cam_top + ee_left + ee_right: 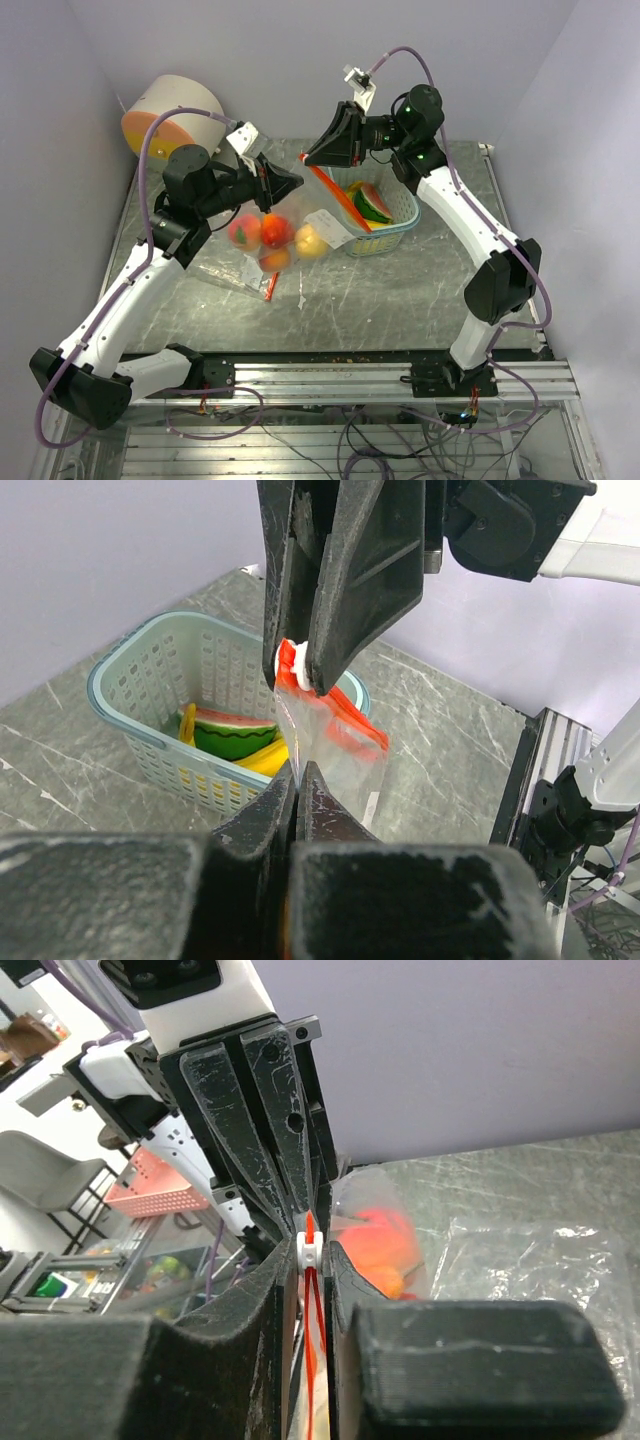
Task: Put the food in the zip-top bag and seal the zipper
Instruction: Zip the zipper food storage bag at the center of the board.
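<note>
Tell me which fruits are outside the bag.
The watermelon slice and the banana: they lie in the basket, while the peaches, red piece and yellow piece are inside the bag.

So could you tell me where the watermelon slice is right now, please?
The watermelon slice lies inside the pale blue basket, right of centre in the top view, just to the right of the raised zip-top bag.
</note>
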Robot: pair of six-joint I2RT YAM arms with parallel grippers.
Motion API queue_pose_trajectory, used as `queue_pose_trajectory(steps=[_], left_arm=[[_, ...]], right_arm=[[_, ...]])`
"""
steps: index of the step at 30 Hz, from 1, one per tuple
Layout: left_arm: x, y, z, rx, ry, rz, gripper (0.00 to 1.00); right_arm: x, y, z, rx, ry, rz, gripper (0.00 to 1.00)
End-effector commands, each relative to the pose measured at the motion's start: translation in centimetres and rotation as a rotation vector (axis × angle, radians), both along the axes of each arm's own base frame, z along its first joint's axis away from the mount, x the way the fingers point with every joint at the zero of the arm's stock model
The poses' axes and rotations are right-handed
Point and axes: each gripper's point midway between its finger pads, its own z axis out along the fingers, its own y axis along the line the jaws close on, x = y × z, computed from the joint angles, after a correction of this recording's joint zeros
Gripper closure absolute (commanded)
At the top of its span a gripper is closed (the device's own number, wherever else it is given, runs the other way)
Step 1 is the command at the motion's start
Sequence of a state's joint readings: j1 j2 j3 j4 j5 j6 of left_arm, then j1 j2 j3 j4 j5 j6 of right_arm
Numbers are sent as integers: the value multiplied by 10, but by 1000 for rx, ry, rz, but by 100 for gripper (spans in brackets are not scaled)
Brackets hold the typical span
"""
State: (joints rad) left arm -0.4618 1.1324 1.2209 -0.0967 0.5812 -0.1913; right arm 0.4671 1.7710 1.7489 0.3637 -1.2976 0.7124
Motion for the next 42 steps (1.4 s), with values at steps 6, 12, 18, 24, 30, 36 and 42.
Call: queue_pose_trajectory(steps=[6,12,18,24,30,36,42], left_arm=[[3,3,29,-39,-88,28,93],[3,7,30,-31,-95,46,93],[5,17,33,-19,-118,111,93],[4,19,38,-36,-129,117,93],[-7,2,35,-72,-114,-9,93],[-22,-14,26,-73,-140,-160,93],[-12,-16,30,-69,-170,-146,87]], right_arm=[[-1,1,-12,-39,59,32,100],[3,-4,-15,-48,80,3,100],[7,-20,-26,-80,107,-46,100],[13,-25,-38,-124,123,-107,100],[18,-23,-15,-97,79,-113,100],[8,-19,15,-19,65,-7,100],[-14,-14,11,-39,64,77,100]])
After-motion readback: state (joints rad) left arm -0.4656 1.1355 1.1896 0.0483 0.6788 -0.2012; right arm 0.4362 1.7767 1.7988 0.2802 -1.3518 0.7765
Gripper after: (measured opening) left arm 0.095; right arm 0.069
